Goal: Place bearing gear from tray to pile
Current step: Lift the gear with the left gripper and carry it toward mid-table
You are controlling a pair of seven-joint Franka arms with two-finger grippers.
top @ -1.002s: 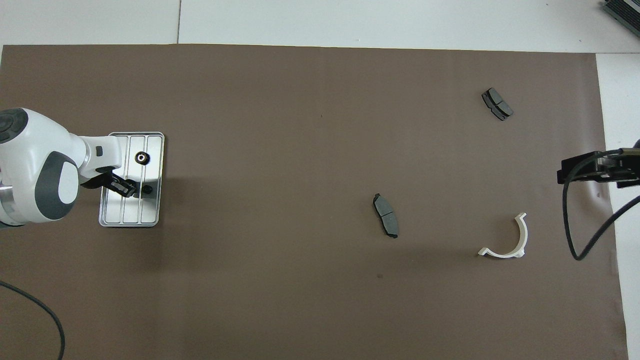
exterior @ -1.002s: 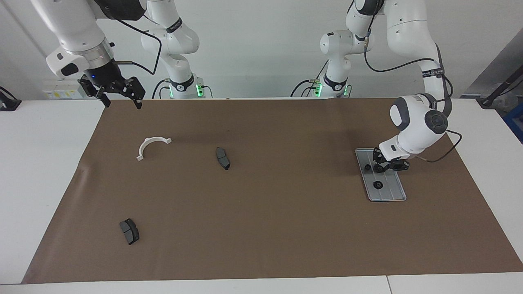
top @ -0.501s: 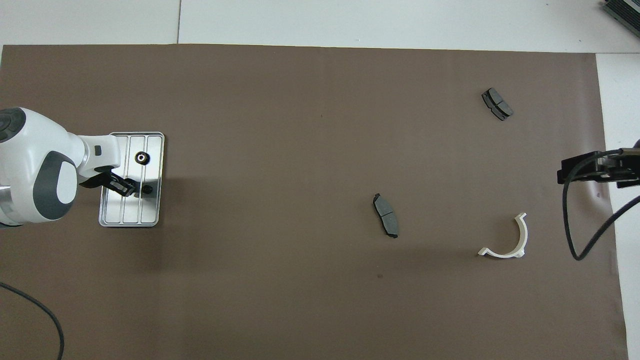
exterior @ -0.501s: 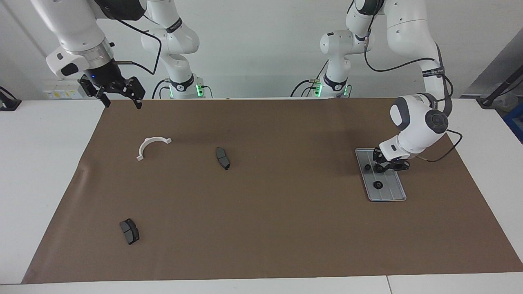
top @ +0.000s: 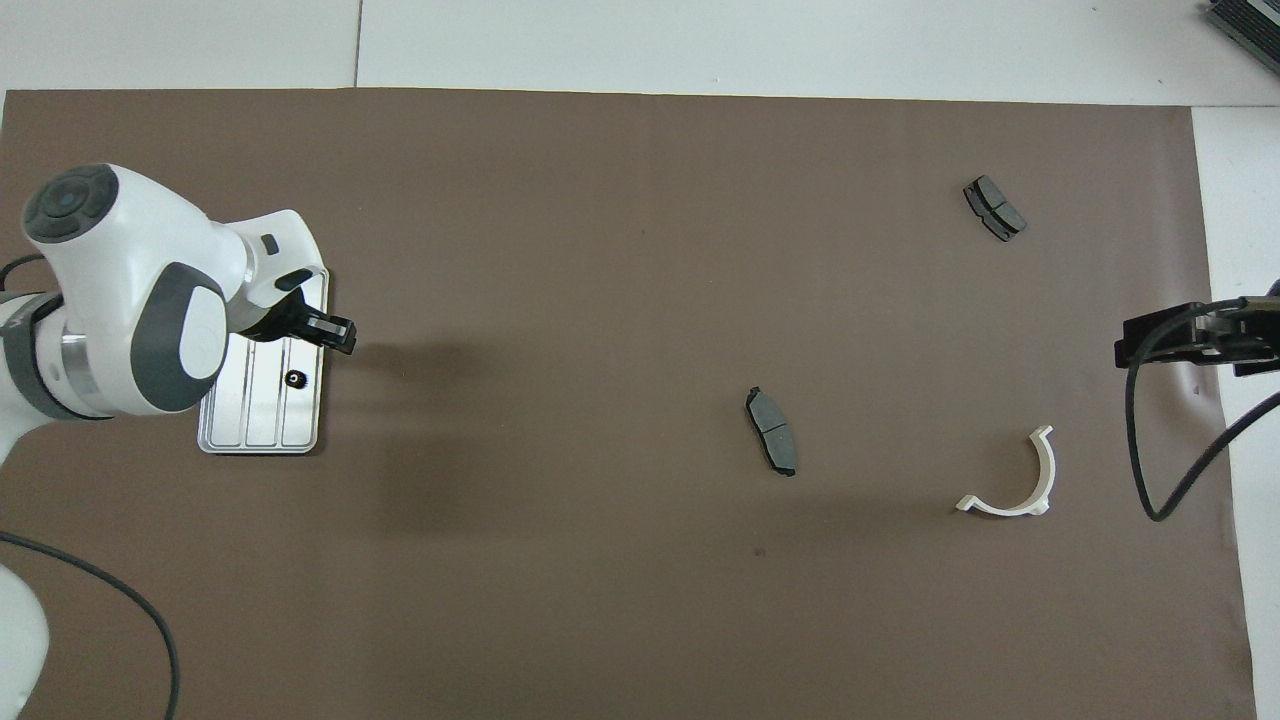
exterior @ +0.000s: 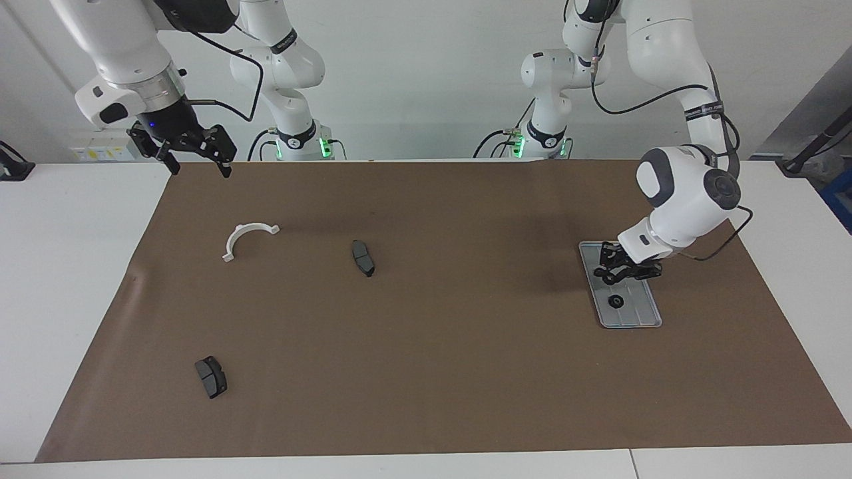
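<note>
The silver-grey tray (exterior: 636, 316) lies on the brown mat at the left arm's end and also shows in the overhead view (top: 260, 425). One small black gear (exterior: 616, 301) sits on the tray's part farther from the robots. A second gear (top: 294, 378) sits nearer to the robots. My left gripper (exterior: 622, 271) hangs just above the tray (top: 335, 335), and its wrist hides the farther gear from above. I cannot tell whether it holds anything. No pile of black discs shows on the mat. My right gripper (exterior: 193, 153) waits open in the air at the right arm's end (top: 1190, 335).
Two dark grey curved pads lie on the mat, one near the middle (exterior: 363, 258) (top: 772, 432) and one farther from the robots (exterior: 211, 376) (top: 995, 208). A white half-ring bracket (exterior: 247, 238) (top: 1015, 480) lies near the right arm.
My left gripper has lifted off the tray and swung toward the tray's edge nearest the table's middle; its wrist now covers the farther gear from above. The right arm has not moved.
</note>
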